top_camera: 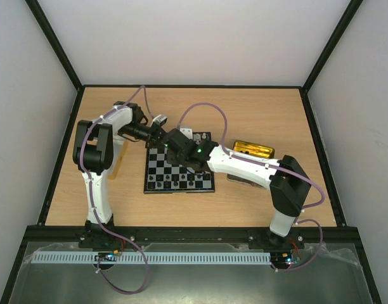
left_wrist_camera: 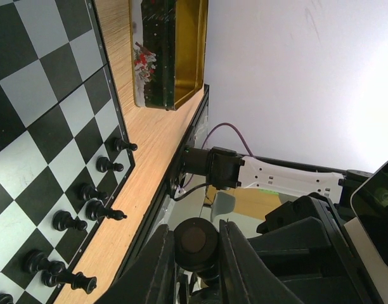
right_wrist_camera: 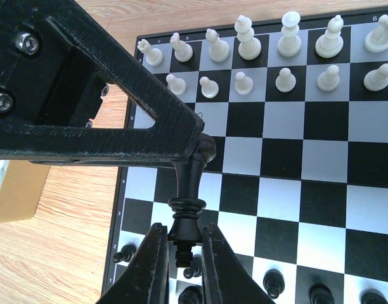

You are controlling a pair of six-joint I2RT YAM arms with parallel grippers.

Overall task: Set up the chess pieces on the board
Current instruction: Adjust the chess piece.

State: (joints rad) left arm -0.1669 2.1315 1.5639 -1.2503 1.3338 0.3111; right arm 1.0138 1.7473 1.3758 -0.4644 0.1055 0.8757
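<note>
- While hovering over the board (right_wrist_camera: 302, 158), toward its far left corner in the overhead view, sharing one tall black piece (right_wrist_camera: 187, 202) between both grippers.
- Left gripper (left_wrist_camera: 194, 235): closed on that piece, clamping the end farther from the right wrist camera; round dark end of it showing between the fingers (left_wrist_camera: 157, 266) in the left wrist view.
- Right gripper (right_wrist_camera: 183, 235): fingers (right_wrist_camera: 157, 259) pressed against the piece's other end from both sides, gripping it.
- Held piece: lifted off the squares, spanning the short gap between the two grippers.
- White chessmen (right_wrist_camera: 248, 47): upright in two rows along the board's far edge.
- Black chessmen (left_wrist_camera: 96, 206): standing along the opposite edge, the one nearest the arm bases.
- Gold tray (top_camera: 253, 150): on the wooden table (top_camera: 264, 202), to the right of the board.
</note>
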